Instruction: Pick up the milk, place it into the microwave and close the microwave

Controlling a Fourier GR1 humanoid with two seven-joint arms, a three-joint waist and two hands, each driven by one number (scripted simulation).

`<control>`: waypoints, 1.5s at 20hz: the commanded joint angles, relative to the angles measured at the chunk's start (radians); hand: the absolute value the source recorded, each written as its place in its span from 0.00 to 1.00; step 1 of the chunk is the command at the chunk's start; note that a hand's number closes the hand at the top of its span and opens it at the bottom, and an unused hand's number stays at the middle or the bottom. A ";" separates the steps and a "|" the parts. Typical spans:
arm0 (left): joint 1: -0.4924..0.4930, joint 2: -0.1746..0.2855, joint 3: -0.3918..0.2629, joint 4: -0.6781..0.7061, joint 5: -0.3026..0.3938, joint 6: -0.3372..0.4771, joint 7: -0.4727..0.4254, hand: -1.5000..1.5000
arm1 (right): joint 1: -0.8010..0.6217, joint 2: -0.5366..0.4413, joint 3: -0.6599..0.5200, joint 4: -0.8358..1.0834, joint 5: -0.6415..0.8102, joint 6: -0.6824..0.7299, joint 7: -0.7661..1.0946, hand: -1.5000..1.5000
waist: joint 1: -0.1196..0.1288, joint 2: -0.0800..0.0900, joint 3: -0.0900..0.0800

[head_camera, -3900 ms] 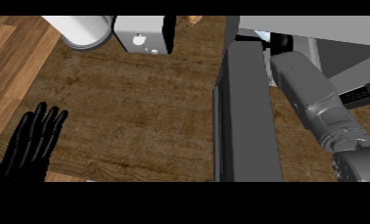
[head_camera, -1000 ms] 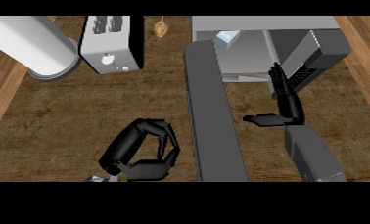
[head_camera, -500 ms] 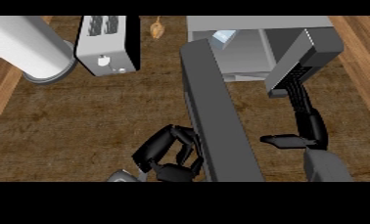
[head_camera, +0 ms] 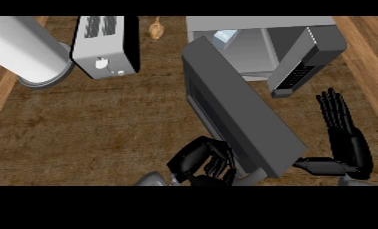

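The microwave [head_camera: 260,24] stands at the back right with its grey door [head_camera: 238,113] swung partway out over the counter. Inside its cavity a bit of the white and blue milk carton [head_camera: 226,36] shows near the back left. My left hand [head_camera: 199,162] is at the door's near end, fingers curled and resting against the outer face. Right of the door is my right hand [head_camera: 345,139], open with straight fingers pointing away and the thumb out toward the door's tip. It holds nothing.
A white toaster [head_camera: 104,46] stands at the back left of the wooden counter [head_camera: 103,123]. A large white cylinder [head_camera: 29,53] lies beside it at the far left. A small tan object [head_camera: 156,28] lies to the right of the toaster. The microwave's dark control panel [head_camera: 303,65] juts out right.
The door has turned further toward the microwave's opening. My left hand followed its near end to the right, fingers still curled. My right hand stays open beside the door.
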 commanded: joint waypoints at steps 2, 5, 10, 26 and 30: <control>-0.092 -0.007 -0.190 0.081 0.143 0.203 -0.005 1.00 | 0.060 -0.024 -0.004 -0.179 -0.095 0.081 0.115 0.00 | -0.019 0.007 -0.001; -0.138 -0.007 -0.206 0.049 0.240 0.318 0.023 1.00 | 0.077 -0.034 -0.005 -0.213 -0.142 0.128 0.135 0.00 | -0.043 0.010 -0.001; -0.219 -0.006 -0.201 0.064 0.342 0.439 -0.016 1.00 | 0.025 -0.081 -0.007 -0.256 -0.177 0.167 0.185 0.00 | -0.074 0.020 -0.003; -0.491 -0.007 -0.091 0.220 0.593 0.587 -0.091 1.00 | -0.009 -0.163 0.033 -0.391 -0.342 0.338 0.288 0.00 | -0.194 0.050 -0.003; -0.537 -0.007 -0.049 0.271 0.661 0.588 -0.090 1.00 | -0.009 -0.164 0.044 -0.409 -0.376 0.354 0.308 0.00 | -0.219 0.064 -0.003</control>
